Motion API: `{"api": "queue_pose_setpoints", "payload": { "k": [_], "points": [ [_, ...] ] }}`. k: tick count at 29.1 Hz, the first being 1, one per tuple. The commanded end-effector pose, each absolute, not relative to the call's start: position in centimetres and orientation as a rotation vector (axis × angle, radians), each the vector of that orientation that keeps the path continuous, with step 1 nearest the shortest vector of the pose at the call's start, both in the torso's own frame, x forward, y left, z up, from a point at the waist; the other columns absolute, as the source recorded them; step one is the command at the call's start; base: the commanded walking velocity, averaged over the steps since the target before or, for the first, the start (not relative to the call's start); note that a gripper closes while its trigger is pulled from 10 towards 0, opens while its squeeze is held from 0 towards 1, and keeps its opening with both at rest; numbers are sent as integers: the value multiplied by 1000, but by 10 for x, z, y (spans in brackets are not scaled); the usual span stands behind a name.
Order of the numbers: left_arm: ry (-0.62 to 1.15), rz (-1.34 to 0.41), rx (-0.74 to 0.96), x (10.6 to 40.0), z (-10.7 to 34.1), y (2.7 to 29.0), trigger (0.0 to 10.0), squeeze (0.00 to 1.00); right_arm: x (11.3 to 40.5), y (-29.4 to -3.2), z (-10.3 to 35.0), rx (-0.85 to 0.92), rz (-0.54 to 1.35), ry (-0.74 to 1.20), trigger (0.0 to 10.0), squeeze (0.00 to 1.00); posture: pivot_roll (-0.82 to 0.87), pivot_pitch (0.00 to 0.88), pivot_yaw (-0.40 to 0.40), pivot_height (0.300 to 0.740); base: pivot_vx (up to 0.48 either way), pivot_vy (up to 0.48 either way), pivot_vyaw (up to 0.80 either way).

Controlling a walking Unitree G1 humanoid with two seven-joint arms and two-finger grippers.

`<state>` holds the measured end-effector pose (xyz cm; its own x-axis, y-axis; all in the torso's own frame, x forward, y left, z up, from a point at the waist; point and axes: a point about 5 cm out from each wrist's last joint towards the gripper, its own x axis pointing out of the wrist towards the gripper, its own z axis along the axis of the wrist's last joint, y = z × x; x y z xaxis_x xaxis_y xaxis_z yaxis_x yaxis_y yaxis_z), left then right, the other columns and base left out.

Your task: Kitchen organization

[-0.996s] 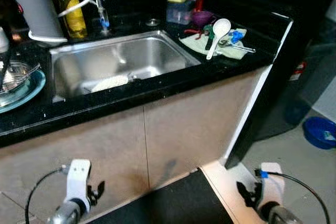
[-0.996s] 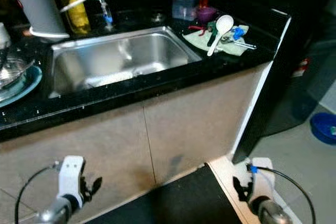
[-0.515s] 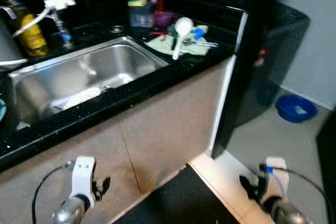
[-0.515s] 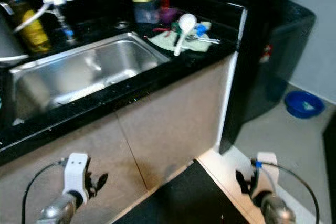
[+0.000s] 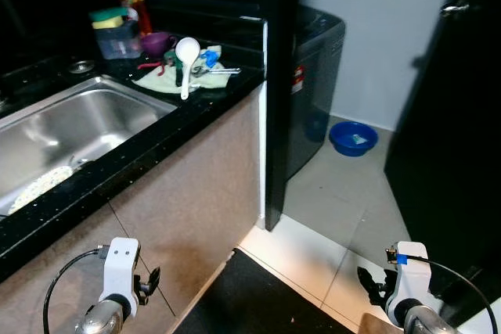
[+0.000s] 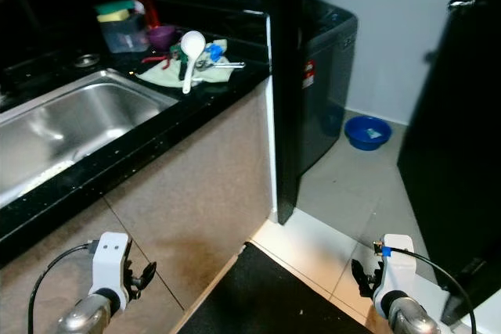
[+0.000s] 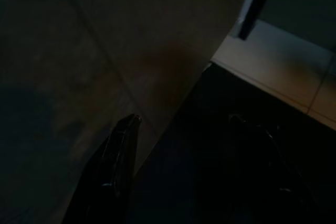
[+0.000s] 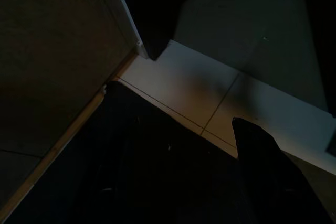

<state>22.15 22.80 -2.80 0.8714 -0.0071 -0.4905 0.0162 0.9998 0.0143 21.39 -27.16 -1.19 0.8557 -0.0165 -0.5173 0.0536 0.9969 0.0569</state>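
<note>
Your black counter (image 5: pixel 196 103) carries the steel sink (image 5: pixel 70 127), with tan cabinet fronts (image 5: pixel 188 185) below and a dark mat (image 5: pixel 258 295) on the tiled floor. A grey washing machine and blue basin (image 5: pixel 353 138) stand beyond. A white spoon (image 5: pixel 185 60) lies on a green cloth (image 5: pixel 168 80). Your left gripper (image 7: pixel 194 150) and right gripper (image 8: pixel 194 182) hang low, fingers spread, empty.

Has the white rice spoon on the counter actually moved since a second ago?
No. The white rice spoon lies on the green cloth beside the sink as before; the camera has swung right, shifting the whole picture.
</note>
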Motion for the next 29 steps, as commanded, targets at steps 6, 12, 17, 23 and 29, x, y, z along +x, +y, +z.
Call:
{"api": "queue_pose_setpoints", "payload": {
  "k": [6, 12, 17, 23, 29],
  "points": [
    [530, 7, 39, 220, -31, 234, 10000, 0, 219, -263, -12, 66, -18, 521, 10000, 0, -76, 0, 68, 740, 0, 0, 0],
    [528, 24, 29, 221, -31, 237, 10000, 0, 220, -261, -11, 63, -16, 515, 10000, 0, -74, 0, 72, 740, 0, 0, 0],
    [520, 30, 35, 221, -30, 239, 10000, 0, 221, -259, -10, 62, -15, 506, 10000, 0, -71, 0, 74, 740, 0, 0, 0],
    [513, 39, 29, 223, -29, 240, 10000, 0, 222, -259, -9, 59, -14, 503, 10000, 0, -67, 0, 70, 740, 0, 0, 0],
    [496, 45, 27, 225, -26, 240, 10000, 0, 223, -260, -9, 56, -15, 502, 10000, 0, -55, 0, 62, 740, 0, 0, 0]
  ]
}}
